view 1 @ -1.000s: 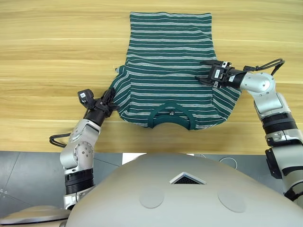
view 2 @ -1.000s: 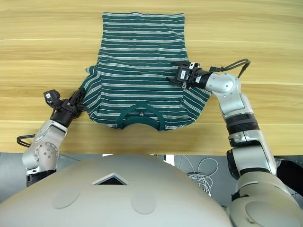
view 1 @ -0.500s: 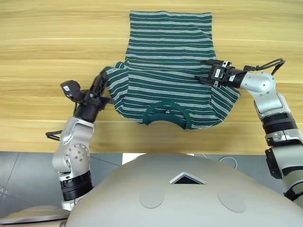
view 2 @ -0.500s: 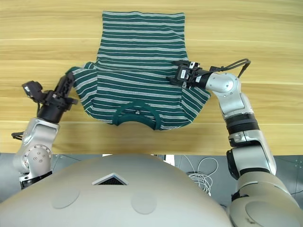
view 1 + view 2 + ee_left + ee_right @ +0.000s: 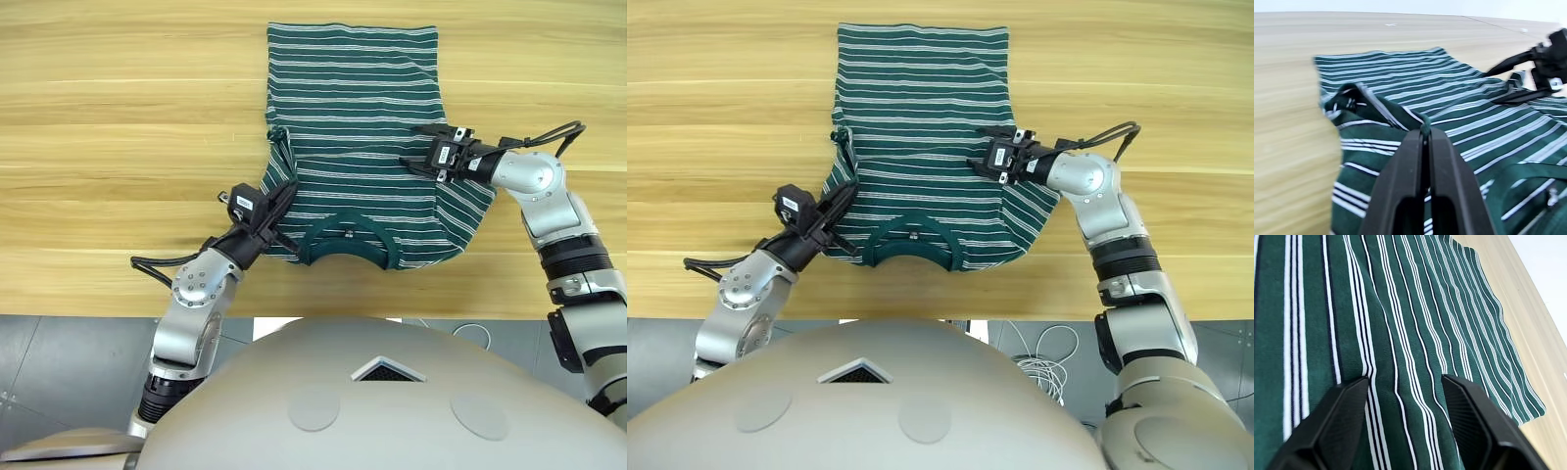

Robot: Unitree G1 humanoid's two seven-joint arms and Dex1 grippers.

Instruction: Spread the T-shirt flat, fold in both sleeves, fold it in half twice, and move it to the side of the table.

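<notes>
T-shirt [image 5: 358, 88] lay on table [image 5: 118, 117], collar nearest robot, left sleeve [image 5: 281, 162] bunched over body. Left claw [image 5: 1425, 131] was pinched tight on sleeve; right claw [image 5: 411, 147] was spread, tips pressing cloth. Judged light, limp, prone to bunching — best gripped at hems, sleeve edges.

Light wooden table [image 5: 118, 117] fills the upper two thirds of both eye views. Long planks run left to right, grain visible, darker seams between boards. Its near edge crosses the frame at about the lower third. Below it, grey tiled floor [image 5: 59, 362] at lower left with thin pale joint lines. White flat patch [image 5: 272, 325] on the floor just under the table edge, centre. Loose white cables [image 5: 1050, 354] on the floor, lower centre-right. Light is even and soft. Left wrist view: pale plain wall [image 5: 1400, 5] along the top, beyond the table's far edge.
</notes>
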